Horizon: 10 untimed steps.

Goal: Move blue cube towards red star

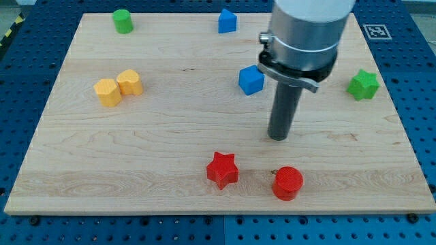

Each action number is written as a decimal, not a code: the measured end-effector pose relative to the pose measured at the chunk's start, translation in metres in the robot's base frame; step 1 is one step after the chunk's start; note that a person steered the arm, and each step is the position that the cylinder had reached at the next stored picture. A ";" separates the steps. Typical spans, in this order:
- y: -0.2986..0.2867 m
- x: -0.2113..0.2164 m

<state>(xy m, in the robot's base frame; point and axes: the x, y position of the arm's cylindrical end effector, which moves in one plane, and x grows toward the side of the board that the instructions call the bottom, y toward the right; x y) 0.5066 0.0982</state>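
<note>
The blue cube (pixel 251 79) sits a little above the middle of the wooden board (pixel 170 156). The red star (pixel 222 169) lies near the view's bottom, below and slightly left of the cube. My tip (pixel 278 137) rests on the board to the right of and below the blue cube, apart from it, and above and to the right of the red star. The rod rises from it into the grey arm body (pixel 304 34) at the view's top.
A red cylinder (pixel 287 182) lies right of the red star. A second blue block (pixel 227 21) is at the top. A green cylinder (pixel 122 20) is at top left, a green star (pixel 363 84) at right. Two yellow blocks (pixel 118 87) touch at left.
</note>
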 end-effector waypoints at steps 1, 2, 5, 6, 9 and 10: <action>0.025 0.000; 0.039 -0.018; 0.010 -0.135; -0.033 -0.119; -0.107 -0.098; -0.119 -0.103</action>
<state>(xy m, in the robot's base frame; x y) 0.4031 -0.0207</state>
